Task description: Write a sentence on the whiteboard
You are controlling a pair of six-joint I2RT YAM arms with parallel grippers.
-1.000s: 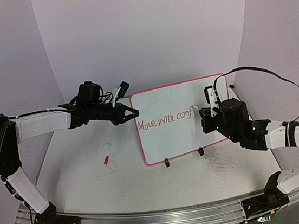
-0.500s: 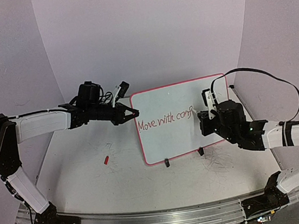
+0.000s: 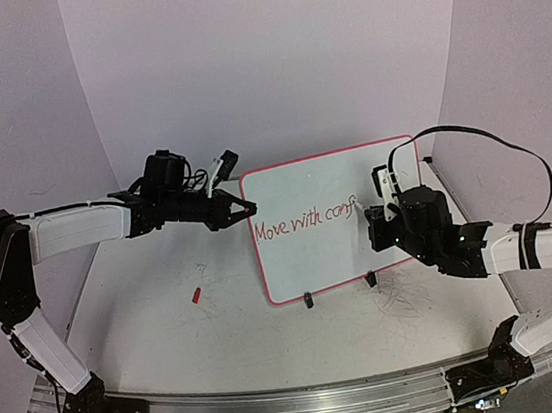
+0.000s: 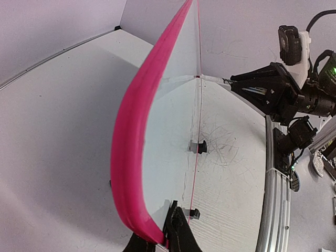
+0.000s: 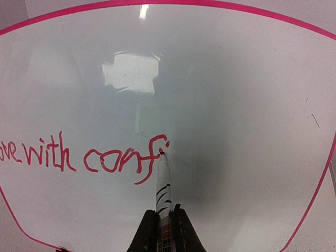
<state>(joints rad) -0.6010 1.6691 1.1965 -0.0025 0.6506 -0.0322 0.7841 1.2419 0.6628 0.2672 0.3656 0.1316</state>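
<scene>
The whiteboard, glossy white with a red rim, stands upright on the table. My left gripper is shut on its upper left edge; the left wrist view shows the red rim pinched between the black fingers of this gripper. The sentence reads "Move with conf" in red, followed by a fresh dot and short stroke. My right gripper is shut on a white marker. The marker's red tip touches the board just right of the "f".
Two black clip feet hold the board's lower edge. A small red marker cap lies on the table to the left. Grey scribble marks cover the table near the right arm. A metal rail runs along the front.
My right gripper has shifted slightly left and down along the board with the marker. The left arm and the board have not moved.
</scene>
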